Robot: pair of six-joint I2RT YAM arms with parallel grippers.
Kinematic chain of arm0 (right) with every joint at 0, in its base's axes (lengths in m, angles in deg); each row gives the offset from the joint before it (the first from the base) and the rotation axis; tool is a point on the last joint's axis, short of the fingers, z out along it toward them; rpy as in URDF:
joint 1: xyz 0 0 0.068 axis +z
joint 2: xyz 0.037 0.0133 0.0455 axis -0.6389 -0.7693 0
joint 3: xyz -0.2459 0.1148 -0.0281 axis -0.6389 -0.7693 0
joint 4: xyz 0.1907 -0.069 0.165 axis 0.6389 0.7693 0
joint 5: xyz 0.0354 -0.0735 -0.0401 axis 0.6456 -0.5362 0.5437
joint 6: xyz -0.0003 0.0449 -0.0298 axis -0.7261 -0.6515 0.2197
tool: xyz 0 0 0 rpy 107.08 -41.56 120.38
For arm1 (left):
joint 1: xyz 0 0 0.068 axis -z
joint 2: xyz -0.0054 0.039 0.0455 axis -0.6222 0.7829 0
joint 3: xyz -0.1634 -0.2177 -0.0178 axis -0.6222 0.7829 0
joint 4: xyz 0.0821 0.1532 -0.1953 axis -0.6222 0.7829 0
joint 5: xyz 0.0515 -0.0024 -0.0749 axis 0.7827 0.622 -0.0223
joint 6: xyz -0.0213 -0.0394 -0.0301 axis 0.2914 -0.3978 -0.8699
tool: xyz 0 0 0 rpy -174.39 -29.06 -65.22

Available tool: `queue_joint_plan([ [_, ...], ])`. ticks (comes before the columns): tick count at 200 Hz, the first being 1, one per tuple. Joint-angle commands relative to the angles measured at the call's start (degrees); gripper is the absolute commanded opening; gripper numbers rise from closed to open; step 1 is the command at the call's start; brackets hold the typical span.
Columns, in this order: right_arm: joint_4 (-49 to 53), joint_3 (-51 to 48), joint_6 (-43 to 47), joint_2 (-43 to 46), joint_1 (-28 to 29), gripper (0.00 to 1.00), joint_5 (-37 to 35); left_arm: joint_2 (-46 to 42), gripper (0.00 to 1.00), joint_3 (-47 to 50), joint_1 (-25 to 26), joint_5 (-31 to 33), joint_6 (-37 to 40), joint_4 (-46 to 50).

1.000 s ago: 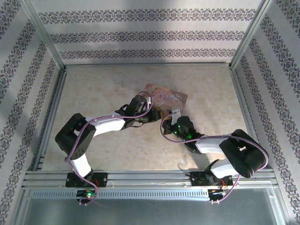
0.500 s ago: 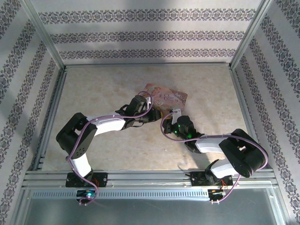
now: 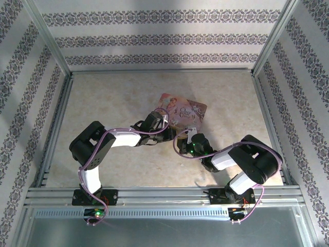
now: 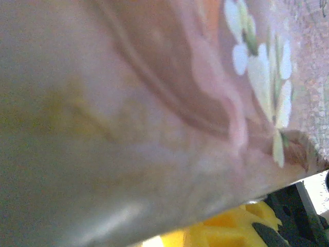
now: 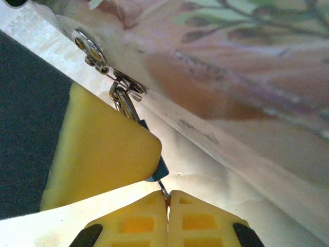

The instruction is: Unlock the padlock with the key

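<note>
The padlock (image 5: 160, 167) hangs by its silvery shackle (image 5: 122, 100) from the hasp of the pink tin (image 3: 184, 110). Only its blue part and the shackle show in the right wrist view. The rest sits behind a yellow finger (image 5: 97, 154) of my left gripper (image 3: 169, 133), which is shut on the padlock. My right gripper (image 5: 168, 198) is shut on the thin metal key (image 5: 164, 189), whose tip points up into the padlock's blue underside. In the top view both grippers meet at the tin's near edge, with the right gripper (image 3: 184, 139) coming from the right.
The pink picture-printed tin (image 5: 247, 67) looms close over both wrist cameras and its metal rim (image 5: 231, 149) runs just beside the key. Patterned walls and aluminium rails (image 3: 154, 194) enclose the beige table (image 3: 103, 98).
Both arms have drawn in toward the middle, their elbows shifting inward. The tin has stayed in nearly the same place. Both grips are unchanged.
</note>
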Motion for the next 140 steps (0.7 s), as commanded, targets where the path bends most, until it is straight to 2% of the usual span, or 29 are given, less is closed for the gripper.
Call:
queue_joint_plan([
  [1,-8.1,0.2,-2.1,-0.9,0.9,0.0,1.9,0.6,0.16,0.4,1.7,-5.3,-2.0,-3.0],
  [61,-9.2,-1.4,-3.3,-3.4,0.9,0.0,1.3,-3.8,0.43,2.4,0.9,-3.4,-0.8,-2.0],
  [86,-10.1,-1.8,-3.8,-4.3,0.8,0.0,1.6,-7.1,0.48,4.6,-0.3,-2.5,-0.5,-2.4],
  [140,-10.2,-2.0,-5.1,-3.7,0.7,0.0,2.3,-16.7,0.55,9.8,-4.6,-1.9,2.4,2.9],
])
